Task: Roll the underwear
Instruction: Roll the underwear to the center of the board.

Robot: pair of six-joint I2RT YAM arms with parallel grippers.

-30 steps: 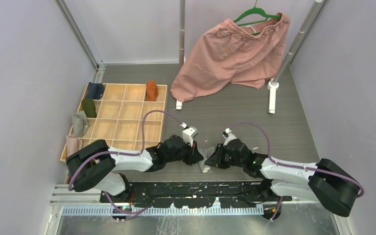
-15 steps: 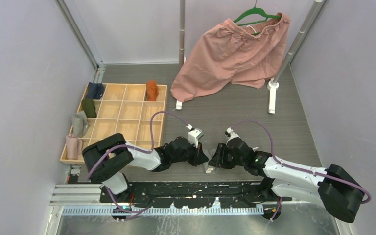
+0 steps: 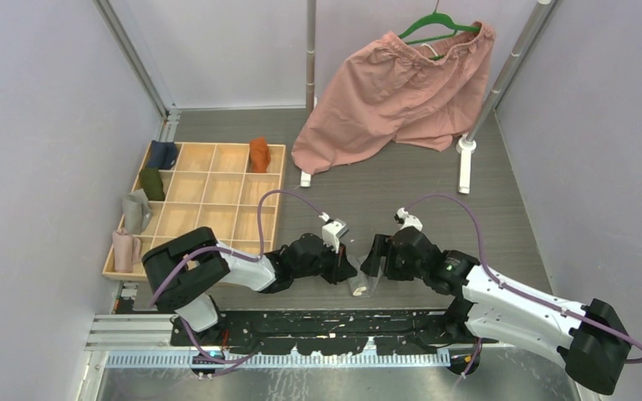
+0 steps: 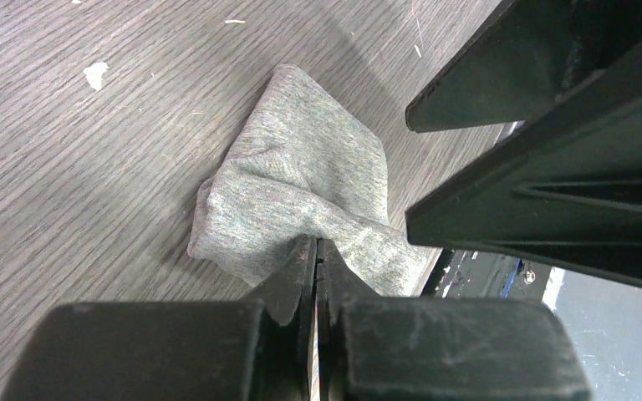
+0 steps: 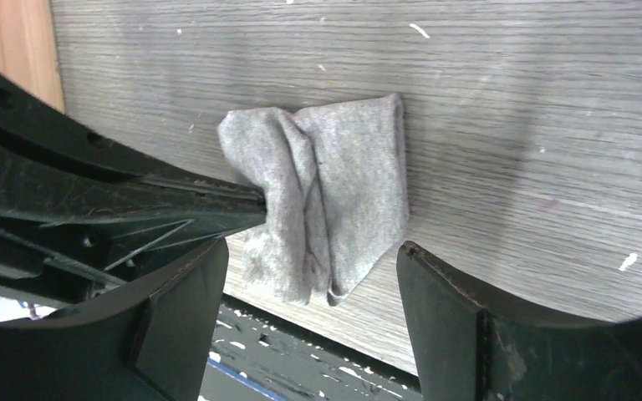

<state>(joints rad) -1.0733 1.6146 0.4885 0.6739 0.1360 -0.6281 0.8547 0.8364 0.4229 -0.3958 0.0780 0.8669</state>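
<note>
Left gripper (image 4: 316,251) clamped on grey underwear (image 4: 301,180) lying on table (image 4: 84,175); right gripper (image 5: 309,261) spread open over it.

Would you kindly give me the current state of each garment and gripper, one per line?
grey underwear: bunched in folds on the table, one edge pinched.
left gripper: shut on the grey underwear.
right gripper: open, a finger either side of the grey underwear.
rust-orange underwear: bundled in the wooden tray's back right compartment.
pink shorts: hanging from the green hanger.
</note>
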